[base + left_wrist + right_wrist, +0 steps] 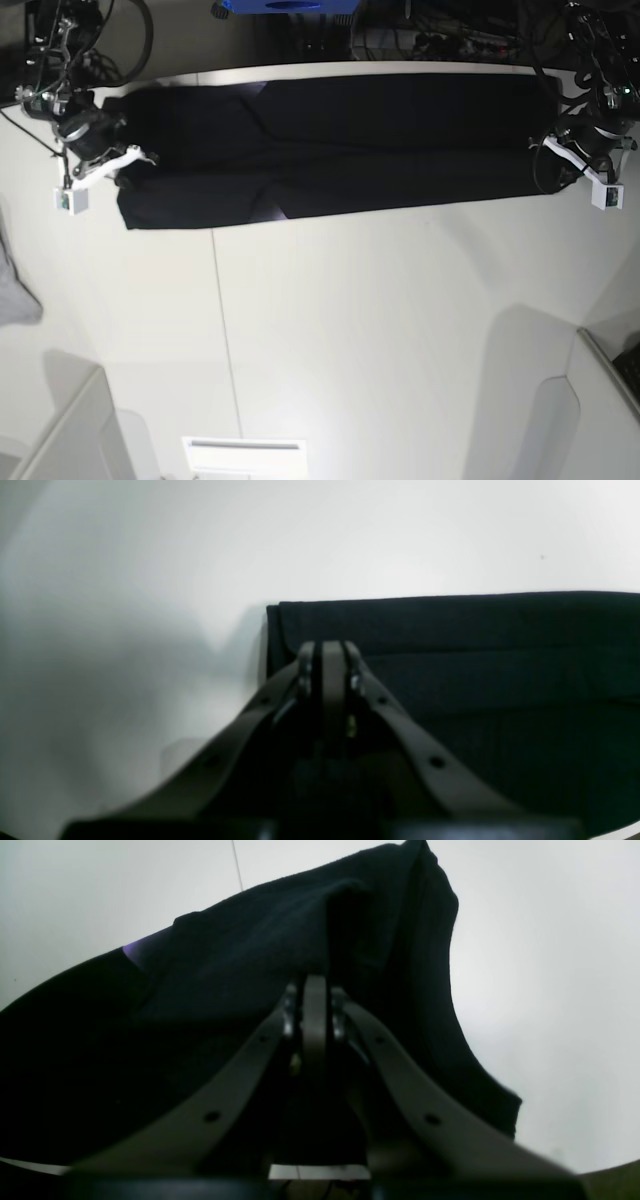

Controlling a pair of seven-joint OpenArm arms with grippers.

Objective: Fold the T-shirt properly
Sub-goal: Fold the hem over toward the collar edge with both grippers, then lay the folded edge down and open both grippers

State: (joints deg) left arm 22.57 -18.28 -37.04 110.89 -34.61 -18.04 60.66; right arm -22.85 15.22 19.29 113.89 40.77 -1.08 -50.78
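T-shirt (330, 145) lies stretched as a long band across the far side of the table (380, 330), long axis running left to right in the base view, one end at each arm. Shape: narrow rectangle, folded lengthwise; near edge fairly straight, with a lower flap stepping out toward the near side at the base view's left end. Far edge follows the table's far rim.

Material: soft matte black cloth, plain side up. Faint lengthwise creases and layered hems show in the left wrist view (475, 645). In the right wrist view the cloth (250, 965) lies on the table with folds in it, a small sliver of purple print showing at a fold.

Right gripper (105, 160) sits at the base view's left end; its fingers are shut and empty, above the T-shirt. Left gripper (580, 150) sits at the opposite end; its fingers are pressed together over the corner of the cloth, and whether cloth is pinched between them cannot be told.

Table surface: smooth, pale white, with one thin seam line running front to back. A light grey cloth (15, 290) lies at the base view's left edge, well apart from the T-shirt.
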